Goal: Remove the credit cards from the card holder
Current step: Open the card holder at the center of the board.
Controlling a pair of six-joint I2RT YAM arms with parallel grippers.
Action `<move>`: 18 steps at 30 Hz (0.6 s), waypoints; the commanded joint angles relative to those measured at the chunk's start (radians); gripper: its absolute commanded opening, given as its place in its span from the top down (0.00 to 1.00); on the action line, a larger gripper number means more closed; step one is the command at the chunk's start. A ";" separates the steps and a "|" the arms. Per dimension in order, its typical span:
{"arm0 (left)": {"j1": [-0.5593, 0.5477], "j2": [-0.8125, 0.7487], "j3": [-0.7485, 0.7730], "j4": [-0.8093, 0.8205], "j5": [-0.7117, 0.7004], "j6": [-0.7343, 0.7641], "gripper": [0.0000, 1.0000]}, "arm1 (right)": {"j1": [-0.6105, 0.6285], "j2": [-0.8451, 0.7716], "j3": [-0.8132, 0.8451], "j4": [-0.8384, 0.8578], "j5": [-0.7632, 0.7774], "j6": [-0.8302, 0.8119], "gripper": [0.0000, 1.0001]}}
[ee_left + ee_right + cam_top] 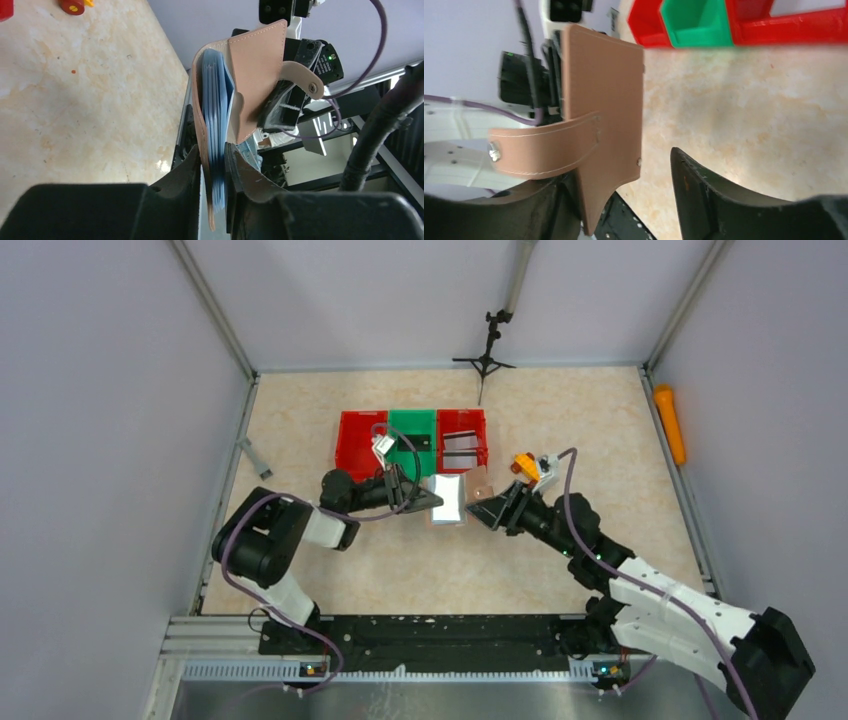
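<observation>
My left gripper point(432, 502) is shut on the tan-brown card holder point(447, 500) and holds it open above the table. In the left wrist view the holder point(257, 70) stands upright between my jaws point(214, 156), with a stack of light blue leaves point(216, 110) inside; I cannot tell whether they are cards or sleeves. My right gripper point(483, 512) is open beside the holder's right flap. In the right wrist view the flap and its strap point(604, 100) lie against the left finger, and the right finger point(694, 185) stands apart. White-grey cards with dark stripes point(460, 447) lie in the right red bin.
Three bins stand behind the holder: red point(357, 445), green point(412, 428), red point(482, 432). A small tripod point(487, 350) stands at the back wall. An orange cylinder point(670, 423) lies along the right wall and a grey piece point(252, 456) near the left wall.
</observation>
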 commanded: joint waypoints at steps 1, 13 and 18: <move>-0.036 -0.061 0.042 -0.187 -0.030 0.213 0.89 | 0.001 0.058 -0.070 0.083 -0.024 -0.010 0.34; -0.111 -0.141 0.143 -0.882 -0.269 0.512 0.91 | 0.112 0.199 -0.074 0.147 0.064 -0.145 0.04; -0.141 -0.116 0.218 -1.007 -0.283 0.500 0.91 | 0.155 0.286 -0.044 0.153 0.143 -0.169 0.03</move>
